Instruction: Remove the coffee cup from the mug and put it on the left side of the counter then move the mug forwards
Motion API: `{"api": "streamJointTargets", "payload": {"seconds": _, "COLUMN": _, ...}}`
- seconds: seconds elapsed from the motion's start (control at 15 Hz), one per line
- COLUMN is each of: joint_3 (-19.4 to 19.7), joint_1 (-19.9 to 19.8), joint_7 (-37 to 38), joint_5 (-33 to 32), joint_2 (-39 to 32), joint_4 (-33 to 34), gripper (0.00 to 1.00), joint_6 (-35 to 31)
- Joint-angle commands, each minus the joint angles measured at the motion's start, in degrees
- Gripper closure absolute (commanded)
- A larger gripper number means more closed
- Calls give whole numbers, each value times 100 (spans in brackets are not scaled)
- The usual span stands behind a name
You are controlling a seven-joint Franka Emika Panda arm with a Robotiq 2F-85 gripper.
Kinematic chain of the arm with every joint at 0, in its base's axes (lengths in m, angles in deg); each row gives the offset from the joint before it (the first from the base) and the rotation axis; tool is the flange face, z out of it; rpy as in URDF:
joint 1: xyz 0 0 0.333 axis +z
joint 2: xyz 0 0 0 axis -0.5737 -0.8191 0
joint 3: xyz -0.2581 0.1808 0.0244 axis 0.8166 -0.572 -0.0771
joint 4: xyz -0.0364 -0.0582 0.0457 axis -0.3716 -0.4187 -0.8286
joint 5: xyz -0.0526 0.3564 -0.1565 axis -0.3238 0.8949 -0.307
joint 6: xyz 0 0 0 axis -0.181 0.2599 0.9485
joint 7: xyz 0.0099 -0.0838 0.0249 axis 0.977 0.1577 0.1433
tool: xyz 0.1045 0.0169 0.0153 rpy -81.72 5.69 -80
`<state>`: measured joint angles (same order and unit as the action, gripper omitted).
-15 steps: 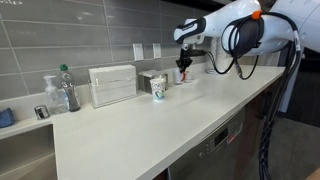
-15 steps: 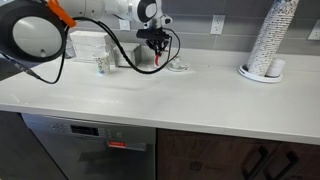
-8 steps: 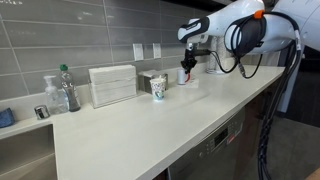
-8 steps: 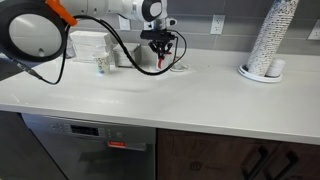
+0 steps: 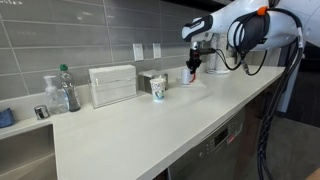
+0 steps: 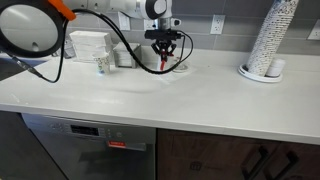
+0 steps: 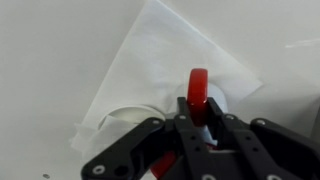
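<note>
Now the fingers (image 7: 184, 112), clenched on the red handle of the mug (image 7: 198, 88), are shifting it along the tabletop (image 5: 130, 130), the coffee cup (image 5: 158, 89) already standing well apart from them.

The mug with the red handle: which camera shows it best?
The wrist view: the mug sits close up in the middle, its red handle gripped by the hand, on a white napkin. Both exterior views show only a small red-and-white shape under the hand.
</note>
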<state>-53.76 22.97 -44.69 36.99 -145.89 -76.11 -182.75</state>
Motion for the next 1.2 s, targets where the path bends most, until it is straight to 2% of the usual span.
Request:
{"api": "streamJointTargets", "payload": {"seconds": 0.0, "joint_3": 74, "joint_1": 24, "joint_7": -438, "joint_5": -162, "joint_2": 453, "joint_4": -513, "gripper": 94, "joint_6": 201}}
{"api": "streamJointTargets", "payload": {"seconds": 0.6, "joint_3": 187, "joint_1": 65, "joint_7": -995, "joint_5": -409, "joint_2": 948, "joint_4": -1427, "gripper": 94, "joint_6": -11}}
{"api": "streamJointTargets", "payload": {"seconds": 0.67, "joint_3": 205, "joint_1": 70, "joint_7": -1017, "joint_5": -426, "joint_2": 1001, "joint_4": -1542, "gripper": 92, "joint_6": -43}}
{"api": "streamJointTargets", "payload": {"seconds": 0.8, "joint_3": 224, "joint_1": 78, "joint_7": -1060, "joint_5": -445, "joint_2": 1128, "joint_4": -1788, "gripper": 57, "joint_6": -104}}
{"api": "streamJointTargets", "payload": {"seconds": 0.87, "joint_3": 234, "joint_1": 85, "joint_7": -1082, "joint_5": -455, "joint_2": 1195, "joint_4": -1904, "gripper": 52, "joint_6": -125}}
{"api": "streamJointTargets", "payload": {"seconds": 0.93, "joint_3": 238, "joint_1": 90, "joint_7": -1089, "joint_5": -466, "joint_2": 1268, "joint_4": -2029, "gripper": 52, "joint_6": -144}}
{"api": "streamJointTargets", "payload": {"seconds": 1.13, "joint_3": 242, "joint_1": 113, "joint_7": -1123, "joint_5": -513, "joint_2": 1535, "joint_4": -2398, "gripper": 28, "joint_6": -148}}
